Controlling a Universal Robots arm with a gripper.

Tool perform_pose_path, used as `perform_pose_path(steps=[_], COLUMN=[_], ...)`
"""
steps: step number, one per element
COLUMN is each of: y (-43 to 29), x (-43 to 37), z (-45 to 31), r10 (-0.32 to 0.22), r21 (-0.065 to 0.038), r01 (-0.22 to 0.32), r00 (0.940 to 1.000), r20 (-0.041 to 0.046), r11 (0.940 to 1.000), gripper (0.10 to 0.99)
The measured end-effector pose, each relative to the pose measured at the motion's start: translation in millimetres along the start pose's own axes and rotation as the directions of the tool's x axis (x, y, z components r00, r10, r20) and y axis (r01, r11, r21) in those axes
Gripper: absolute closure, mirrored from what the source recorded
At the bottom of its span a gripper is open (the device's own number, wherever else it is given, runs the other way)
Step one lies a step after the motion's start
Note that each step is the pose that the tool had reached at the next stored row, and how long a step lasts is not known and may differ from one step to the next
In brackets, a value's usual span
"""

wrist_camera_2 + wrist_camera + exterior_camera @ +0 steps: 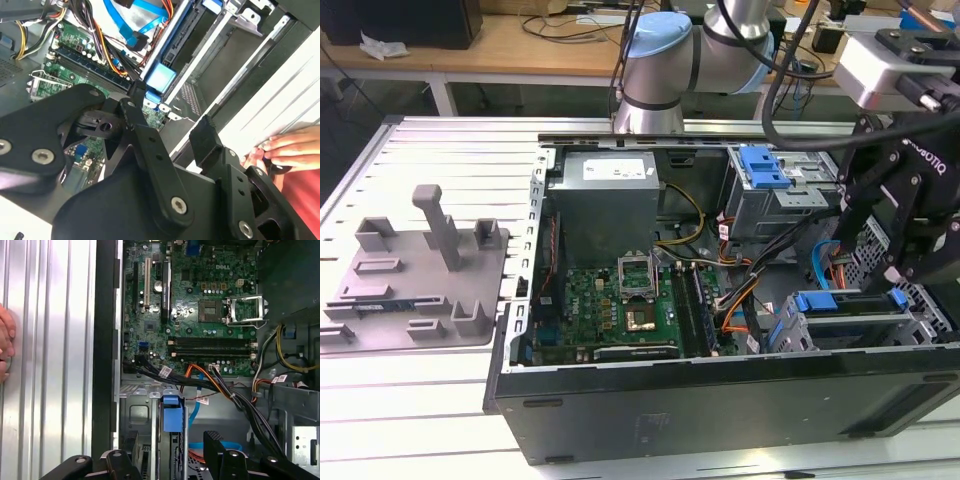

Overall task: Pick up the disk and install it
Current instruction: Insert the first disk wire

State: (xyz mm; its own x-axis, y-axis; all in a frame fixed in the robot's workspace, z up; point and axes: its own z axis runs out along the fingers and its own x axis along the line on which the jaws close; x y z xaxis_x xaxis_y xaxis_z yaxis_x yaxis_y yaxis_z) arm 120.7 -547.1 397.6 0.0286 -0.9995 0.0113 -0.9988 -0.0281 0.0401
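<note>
Disk, exterior view: the disk (855, 303) stood on edge in the bay (920, 325) at the case's corner on the exterior view's right. Its blue frame ends showed at both ends of the slot. It looked seated, probably so the frame's rails could lock in the bay.
Gripper, exterior view: the gripper (905, 270) hung right over that bay, just above the disk. This was the install spot, which I judge explains its low, close pose.
Case, exterior view: the case (720, 400) lay on its side on the table (420, 400) with its side off, so the bay faced up to the arm.
Plate, exterior view: the plate (410, 270) sat right beside the case on the exterior view's left, likely a holder for parts.
Gripper, second wrist view: the gripper (170, 107) had its jaws spread wide with nothing between them.
Disk, second wrist view: the disk's blue tab (161, 77) sat beyond the gap between the fingers, apart from both.
Hand, second wrist view: a hand (292, 147) rested on the table beside the case, outside it, seemingly to keep out of the arm's way.
Gripper, first wrist view: the gripper (165, 445) was again wide open and held nothing.
Disk, first wrist view: the tab (173, 414) lay between the fingers' line and the board (200, 300), in the bay.
Hand, first wrist view: the hand (5, 347) lay on the table beside the case.
</note>
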Motion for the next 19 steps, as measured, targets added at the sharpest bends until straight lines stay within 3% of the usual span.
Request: perform_pose_path(steps=[3, 4, 5, 7, 9, 10, 11, 13, 17, 18, 19], y=[-0.7, -0.7, -0.9, -0.9, -1.0, -1.0, -1.0, -1.0, -1.1, -1.3, -1.5], x=[-26.7, -32.2, -34.7, -37.0, -38.5, -38.9, -39.5, -39.9, -40.0, -42.5, -48.1], z=[-0.4, -0.3, -0.2, -0.4, -0.4, -0.4, -0.3, 0.2, 1.7, 3.5, 3.7], r10=[0.002, 0.003, 0.005, 0.008, 0.014, 0.018, 0.024, 0.034, 0.106, 0.117, 0.118], r21=[0.000, 0.004, 0.018, 0.043, 0.069, 0.078, 0.090, 0.099, 0.100, 0.101, 0.102], r01=[-0.002, -0.003, -0.003, -0.004, -0.009, -0.011, -0.016, -0.025, -0.098, -0.108, -0.107], r00=[0.9984, 0.9974, 0.9968, 0.9965, 0.9963, 0.9962, 0.9961, 0.9958, 0.9909, 0.9893, 0.9872], r20=[-0.0573, -0.0724, -0.0800, -0.0835, -0.0844, -0.0847, -0.0852, -0.0851, -0.0826, -0.0871, -0.1071], r11=[1.0000, 1.0000, 0.9998, 0.9991, 0.9976, 0.9969, 0.9958, 0.9947, 0.9901, 0.9890, 0.9890], gripper=[0.459, 0.459, 0.459, 0.471, 0.604, 0.604, 0.667, 0.667, 0.667, 0.667, 0.667])
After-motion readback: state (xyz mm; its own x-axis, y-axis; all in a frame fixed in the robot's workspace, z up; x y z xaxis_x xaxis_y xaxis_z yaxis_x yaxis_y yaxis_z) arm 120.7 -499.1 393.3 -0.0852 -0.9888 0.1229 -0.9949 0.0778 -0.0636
